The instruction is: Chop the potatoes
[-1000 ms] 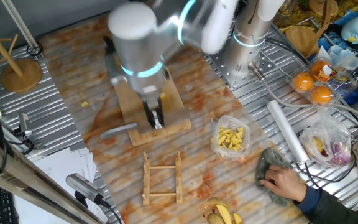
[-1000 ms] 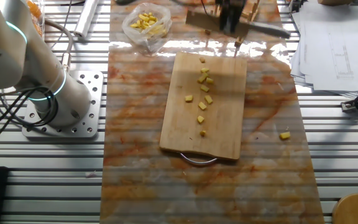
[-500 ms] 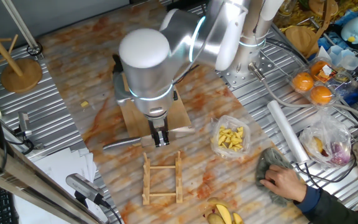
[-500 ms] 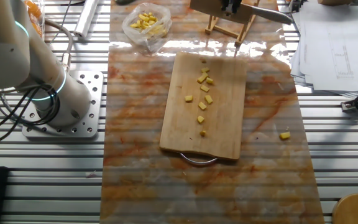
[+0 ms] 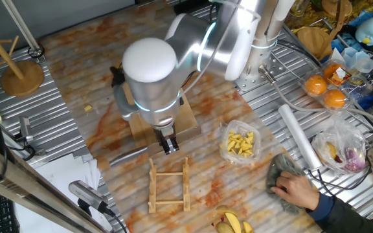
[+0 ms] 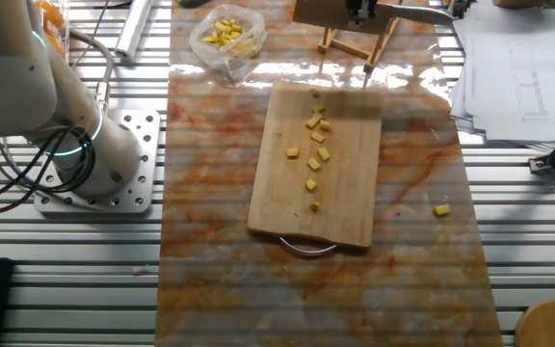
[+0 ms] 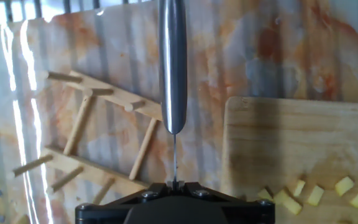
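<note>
Yellow pieces inside clear bag

Gripper with knife now off the cutting board, seemingly over the wooden rack.

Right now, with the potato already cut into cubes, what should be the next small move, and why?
Probably lower the knife onto the wooden rack. The pincer holds it just above the rack, off the board, and the potato cubes look finished, so setting the knife down seems due.
</note>
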Robot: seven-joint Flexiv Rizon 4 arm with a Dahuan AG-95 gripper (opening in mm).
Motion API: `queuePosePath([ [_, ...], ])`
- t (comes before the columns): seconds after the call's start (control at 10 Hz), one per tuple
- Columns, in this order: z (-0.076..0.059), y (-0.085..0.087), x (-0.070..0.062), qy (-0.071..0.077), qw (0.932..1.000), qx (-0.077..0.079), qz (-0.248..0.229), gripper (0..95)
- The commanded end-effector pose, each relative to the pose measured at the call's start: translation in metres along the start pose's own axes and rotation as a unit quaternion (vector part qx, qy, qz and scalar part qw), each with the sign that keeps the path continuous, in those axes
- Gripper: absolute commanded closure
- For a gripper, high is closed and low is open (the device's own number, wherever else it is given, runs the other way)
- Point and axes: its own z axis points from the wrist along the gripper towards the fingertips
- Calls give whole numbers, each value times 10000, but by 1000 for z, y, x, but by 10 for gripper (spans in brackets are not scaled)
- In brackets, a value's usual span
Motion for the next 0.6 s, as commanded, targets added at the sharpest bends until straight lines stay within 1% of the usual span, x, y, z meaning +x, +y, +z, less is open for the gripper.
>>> queuePosePath([
  [0.1, -1, -1, 2, 4, 9978, -236, 626, 950],
  [0.2, -5, 6, -3, 37, 9961, -356, 812, 950],
  [0.3, -7, 13, -6, 70, 9946, -432, 936, 950],
  [0.6, -7, 29, -9, 89, 9944, -440, 954, 950],
])
